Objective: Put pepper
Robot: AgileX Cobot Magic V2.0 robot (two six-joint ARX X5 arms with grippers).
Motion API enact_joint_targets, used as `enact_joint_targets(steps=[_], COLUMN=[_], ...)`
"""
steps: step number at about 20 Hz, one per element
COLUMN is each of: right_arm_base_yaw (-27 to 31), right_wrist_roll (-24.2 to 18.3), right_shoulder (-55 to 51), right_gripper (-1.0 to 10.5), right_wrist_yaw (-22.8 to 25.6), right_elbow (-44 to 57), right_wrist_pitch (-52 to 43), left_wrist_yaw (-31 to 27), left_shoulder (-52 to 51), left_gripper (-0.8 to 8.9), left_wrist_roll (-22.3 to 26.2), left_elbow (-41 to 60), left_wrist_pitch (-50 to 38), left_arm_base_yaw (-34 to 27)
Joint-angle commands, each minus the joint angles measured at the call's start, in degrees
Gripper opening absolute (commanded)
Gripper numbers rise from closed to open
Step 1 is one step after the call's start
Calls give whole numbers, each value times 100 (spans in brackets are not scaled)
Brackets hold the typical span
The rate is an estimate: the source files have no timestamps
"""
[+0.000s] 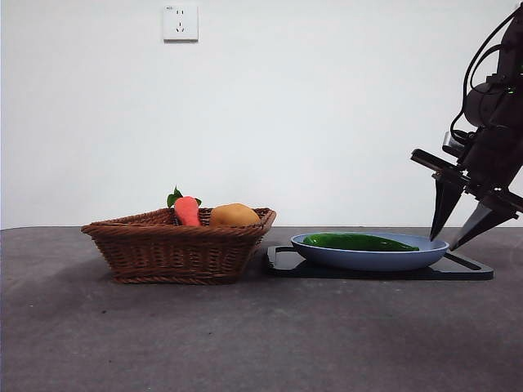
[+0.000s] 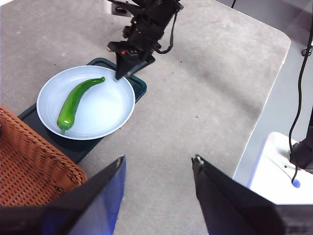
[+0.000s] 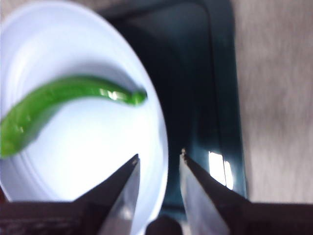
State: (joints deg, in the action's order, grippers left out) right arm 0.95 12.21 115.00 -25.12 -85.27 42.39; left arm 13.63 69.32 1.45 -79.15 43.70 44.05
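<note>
Front view: the pepper (image 1: 359,242) lies flat in the blue plate (image 1: 369,258), which sits on a dark tray (image 1: 470,269) on the grey bench (image 1: 261,335); just beside the tray stands a wicker basket (image 1: 176,249) holding a carrot-like piece (image 1: 187,210) with green leaves and a rounded orange-yellow fruit (image 1: 234,216); the right claw (image 1: 462,220) hangs above the plate's far edge, its two black jaws spread apart and holding nothing, tips close to the rim; a white wall socket (image 1: 180,22) sits high on the wall.

Left wrist view: the left claw (image 2: 157,169) hovers well apart from the plate (image 2: 117,125), jaws wide and empty, over bare bench (image 2: 210,88); the pepper (image 2: 76,102) lies in the plate, its thin stem end pointing toward the right claw (image 2: 128,66), whose tips stand over the rim; a corner of the basket (image 2: 34,169) shows beside the tray (image 2: 139,83).

Right wrist view: the right claw (image 3: 158,164) has its jaws parted with a narrow gap, gripping nothing, straddling the plate's rim (image 3: 159,127); the pepper (image 3: 58,105), blurred, rests inside the plate; the tray (image 3: 215,98) lies beneath.
</note>
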Motion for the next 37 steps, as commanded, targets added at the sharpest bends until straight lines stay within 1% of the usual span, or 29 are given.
enact_joint_targets(steps=[1,6,8,13,18,20,21,22,23,24,26,27,29,32,37], right_arm_base_yaw=[55,33,-81,-498,-791,-872,-903,-905,-905,-905,-909,-907,-907,-907,-890], right_wrist_roll=[-229,-713,-896,-1172,-1388,-1445,-1445,-1460,-1506,-1602,-1679,-1679,-1674,-1508,-1508], right_shoulder=[-378,-1921,-2649,-4262,-5337,-5633,-5786,-5880,-5963,-6013,-6041,-6041,-6037,-6028,-6026], right_gripper=[159,159,159,158,155,153,147,112,50,2,6,6,7,11,11], right_wrist_yaw=[-4,-42,-44,-24,11,50,162,190,188,184,111,111,109,114,144], right_elbow=[-116,-116,-116,-116,-114,-103,-98,-96,-96,-96,-92,-92,-92,-92,-92], right_wrist_pitch=[192,1027,1377,2238,3397,3615,3620,3620,3620,3624,3630,3630,3628,3611,3611], left_wrist_yaw=[-11,-11,-11,-9,-7,-7,-7,-4,-2,-2,-2,-2,0,-2,-2], left_shoulder=[35,37,37,37,37,37,37,37,37,37,37,37,37,37,37], left_gripper=[246,246,245,245,245,245,244,243,236,190,54,1,8,8,8], left_wrist_roll=[-22,-20,-17,-11,2,2,2,2,0,0,0,0,0,2,2], left_elbow=[-83,-83,-83,-83,-83,-83,-83,-83,-83,-83,-83,-83,-83,-83,-83], left_wrist_pitch=[-28,-22,2,9,13,13,13,15,31,66,116,111,111,85,85], left_arm_base_yaw=[50,50,50,48,50,50,50,50,50,50,50,50,50,50,50])
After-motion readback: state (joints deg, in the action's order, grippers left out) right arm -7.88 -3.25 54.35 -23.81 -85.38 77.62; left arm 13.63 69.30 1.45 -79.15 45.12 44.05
